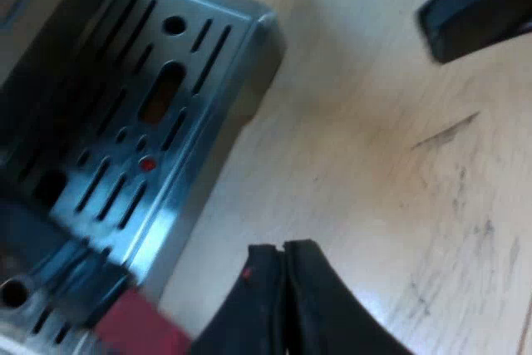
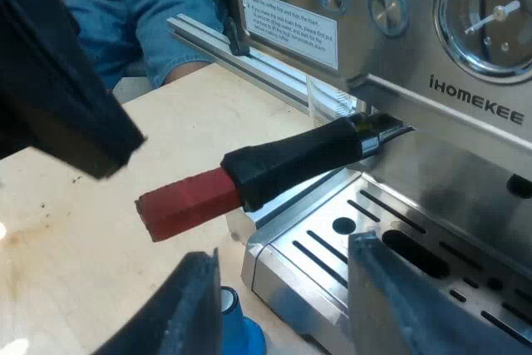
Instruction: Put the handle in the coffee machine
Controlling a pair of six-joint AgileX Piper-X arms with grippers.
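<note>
The holder's dark handle sticks out from the espresso machine at its front, above the drip tray, and its red end points out over the table. My right gripper is open just below the handle, one finger under the red end and one over the tray, gripping nothing. My left gripper is shut with nothing between its fingers, low over the wooden table beside the tray's corner. The red end lies close beside it.
A blue tamper stands on the table under my right gripper. A person's leg is beyond the table edge. A black part of the other arm hangs near the red end. The pressure gauge and knobs sit above.
</note>
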